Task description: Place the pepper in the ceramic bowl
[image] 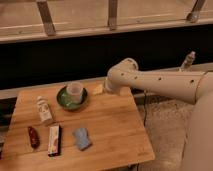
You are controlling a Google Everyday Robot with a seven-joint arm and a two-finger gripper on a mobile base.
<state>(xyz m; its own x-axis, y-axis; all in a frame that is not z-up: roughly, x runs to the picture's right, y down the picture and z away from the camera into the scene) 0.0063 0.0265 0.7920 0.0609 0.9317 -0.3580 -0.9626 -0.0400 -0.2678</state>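
Note:
The pepper (33,136) is small, dark red and glossy, and lies near the front left edge of the wooden table (110,130). The green ceramic bowl (64,100) sits at the back of the table with a whitish cup (75,91) standing in it. My white arm (150,82) reaches in from the right. Its gripper (99,89) is well above the table's back edge, just right of the bowl and far from the pepper.
A small white bottle (44,110) stands left of the bowl. A red-and-white packet (54,140) lies right of the pepper, with a blue-grey cloth (81,138) beside it. A dark wall and railing run behind the table.

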